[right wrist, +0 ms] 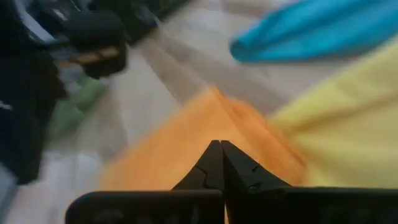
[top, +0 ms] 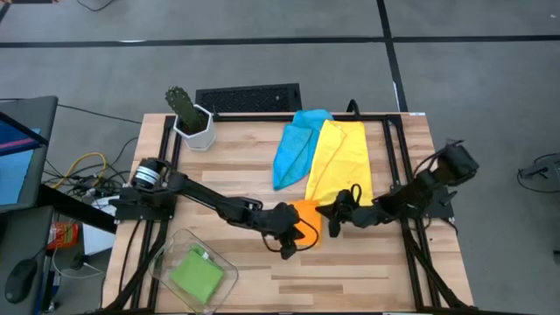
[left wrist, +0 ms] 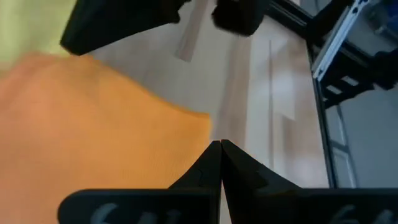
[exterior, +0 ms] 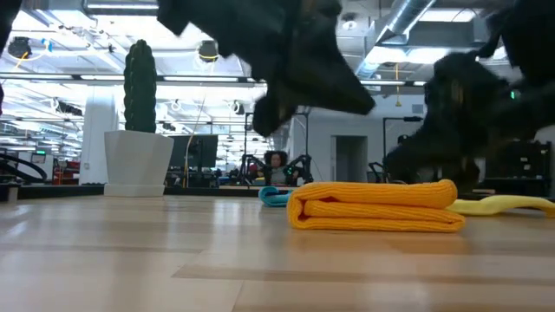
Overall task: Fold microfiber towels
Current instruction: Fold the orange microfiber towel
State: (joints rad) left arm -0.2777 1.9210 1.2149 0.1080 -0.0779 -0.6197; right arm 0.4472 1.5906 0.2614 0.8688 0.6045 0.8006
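Wooden surface (top: 350, 271): two towels folded, two left.
Orange towel (top: 306, 213) folded between both empty, closed tools; green towel (top: 196, 273) binned nearby; yellow towel (top: 341, 157) and blue towel (top: 296, 144) beyond, unfolded.

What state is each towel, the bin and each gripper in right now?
orange towel: folded flat on the table, both grippers above it.
green towel: folded, lying in the clear bin.
yellow towel: spread out, unfolded.
light blue towel: loosely bunched, unfolded, beside the yellow towel.
left gripper: shut, empty.
right gripper: shut, empty.
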